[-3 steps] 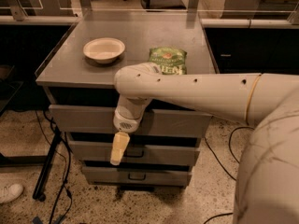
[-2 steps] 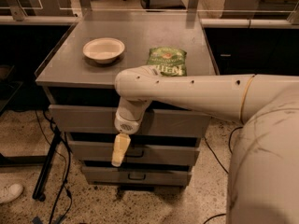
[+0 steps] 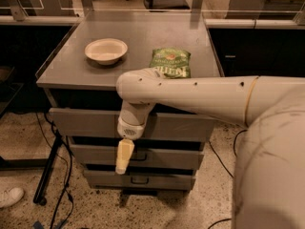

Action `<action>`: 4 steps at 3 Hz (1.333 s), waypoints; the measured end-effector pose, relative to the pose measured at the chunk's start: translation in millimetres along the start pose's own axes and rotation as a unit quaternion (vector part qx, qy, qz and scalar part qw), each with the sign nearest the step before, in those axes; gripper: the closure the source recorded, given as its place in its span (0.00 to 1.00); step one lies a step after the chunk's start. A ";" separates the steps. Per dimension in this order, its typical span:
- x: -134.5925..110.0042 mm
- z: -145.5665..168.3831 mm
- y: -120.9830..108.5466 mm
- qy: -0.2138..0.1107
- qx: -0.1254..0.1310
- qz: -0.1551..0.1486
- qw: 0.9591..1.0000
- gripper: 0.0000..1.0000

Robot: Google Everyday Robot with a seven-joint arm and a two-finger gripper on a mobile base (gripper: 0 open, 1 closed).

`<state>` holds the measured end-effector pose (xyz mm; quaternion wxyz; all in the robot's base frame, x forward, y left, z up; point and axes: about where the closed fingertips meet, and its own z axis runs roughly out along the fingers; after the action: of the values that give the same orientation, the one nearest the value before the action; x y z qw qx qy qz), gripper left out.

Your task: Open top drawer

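The top drawer (image 3: 81, 122) is a wide grey front just under the grey cabinet top (image 3: 143, 37). It stands out a little from the cabinet, with a dark gap above it. Its handle is hidden behind my wrist. My gripper (image 3: 123, 162) hangs down in front of the drawers, its cream fingers (image 3: 124, 155) pointing at the floor over the middle drawer (image 3: 171, 156). The white arm reaches in from the right across the top drawer's front.
A cream bowl (image 3: 106, 50) and a green chip bag (image 3: 170, 63) lie on the cabinet top. The bottom drawer (image 3: 157, 179) shows its black handle (image 3: 139, 180). Cables and a black stand leg (image 3: 47, 173) lie on the floor at the left. A white shoe (image 3: 9, 197) is at the lower left.
The arm and gripper have shifted slightly down; the gripper still hangs in front of the drawers.
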<state>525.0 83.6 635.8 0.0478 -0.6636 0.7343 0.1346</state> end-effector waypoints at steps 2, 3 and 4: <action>11.4 -9.0 45.4 -0.012 -0.032 -0.010 0.999 0.00; 21.8 -14.6 77.0 -0.019 -0.052 -0.015 0.998 0.00; 31.7 -20.8 101.9 -0.026 -0.062 -0.017 0.998 0.00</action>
<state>422.9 56.2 661.7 0.0282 -0.6740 0.7115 0.1966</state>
